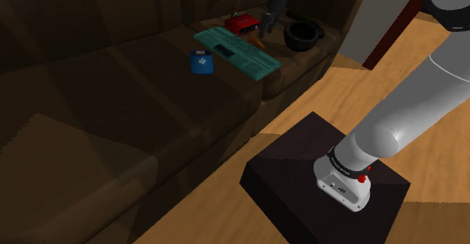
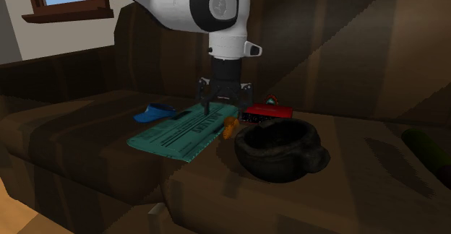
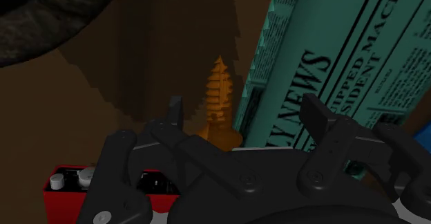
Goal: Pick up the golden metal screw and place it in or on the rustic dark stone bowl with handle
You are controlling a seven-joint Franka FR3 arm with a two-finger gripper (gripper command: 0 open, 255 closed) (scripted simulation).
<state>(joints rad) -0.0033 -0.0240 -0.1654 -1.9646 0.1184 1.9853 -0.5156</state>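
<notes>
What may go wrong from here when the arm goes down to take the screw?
1. The screw lies right beside the edge of the newspaper, so one finger of the open end effector may land on the paper or pinch it too.
2. The screw is small and tapered, so it may slip out when the fingers shut.
3. The red box and the bowl are close by; a sideways move might knock them.

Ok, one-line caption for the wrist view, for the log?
Open gripper poised over the orange screw on the brown couch, beside a teal newspaper, dark bowl nearby.
</notes>
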